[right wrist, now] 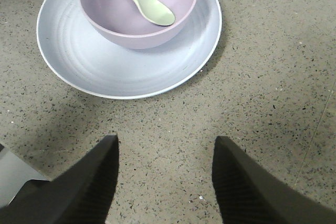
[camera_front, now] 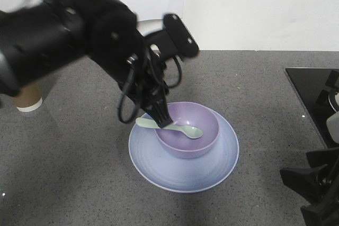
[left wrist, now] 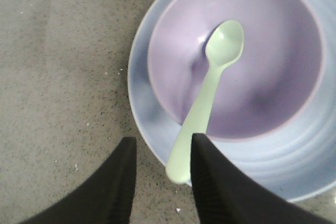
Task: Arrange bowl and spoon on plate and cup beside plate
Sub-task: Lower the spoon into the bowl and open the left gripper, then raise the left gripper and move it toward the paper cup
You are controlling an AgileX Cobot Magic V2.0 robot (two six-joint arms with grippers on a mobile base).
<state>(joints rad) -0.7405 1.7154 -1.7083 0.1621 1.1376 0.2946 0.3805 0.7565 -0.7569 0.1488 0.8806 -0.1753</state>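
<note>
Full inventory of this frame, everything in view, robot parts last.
plate: 1, pale blue, on the counter, centre
bowl: 1, lavender, on the plate, toward its back
spoon: 1, mint green, scoop in the bowl, handle over the rim
cup: 1, brown paper, far left, mostly behind the left arm
counter: 1, grey speckled, under everything
black panel: 1, right edge of the counter
left gripper: 1, black, open, empty, above the spoon handle
right gripper: 1, black, open, empty, over bare counter near the plate

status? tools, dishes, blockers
Left tool open, empty, above spoon handle; right tool open, empty. Bowl on plate, spoon resting across bowl. Cup far left, away from plate.
</note>
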